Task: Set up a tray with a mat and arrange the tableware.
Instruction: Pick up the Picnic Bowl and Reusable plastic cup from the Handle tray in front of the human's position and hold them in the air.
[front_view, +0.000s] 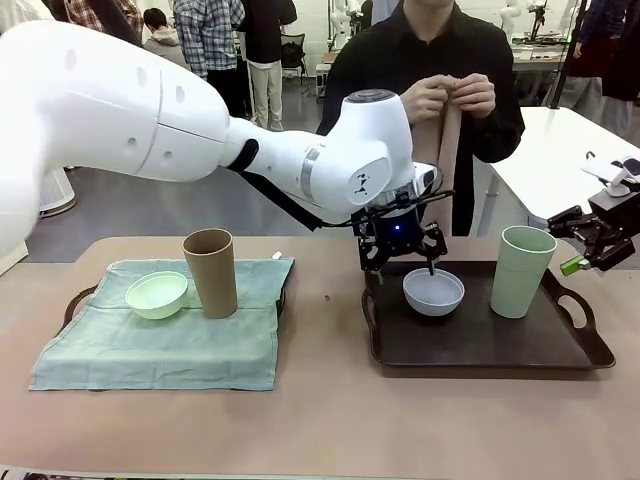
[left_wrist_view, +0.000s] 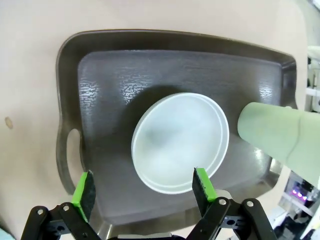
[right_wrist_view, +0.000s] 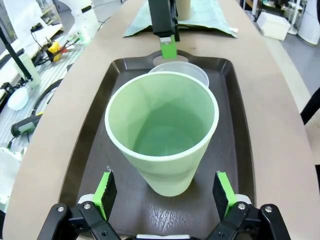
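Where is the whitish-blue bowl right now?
Front view, right of centre: the whitish-blue bowl sits on the dark tray beneath the open left pincer, the pale green cup to its right.

Near half of the tray is wide open

The dark brown plastic tray (front_view: 470, 352) is bare along its near edge, plus a gap mid-tray between the small whitish-blue bowl (front_view: 433, 291) and tall pale green cup (front_view: 522, 272); left gripper (front_view: 403, 262) blocks the far-left corner, right gripper (front_view: 586, 252) is just beyond the far-right corner.

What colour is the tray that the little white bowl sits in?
Dark brown, nearly black. The tray shows best in the left wrist view.
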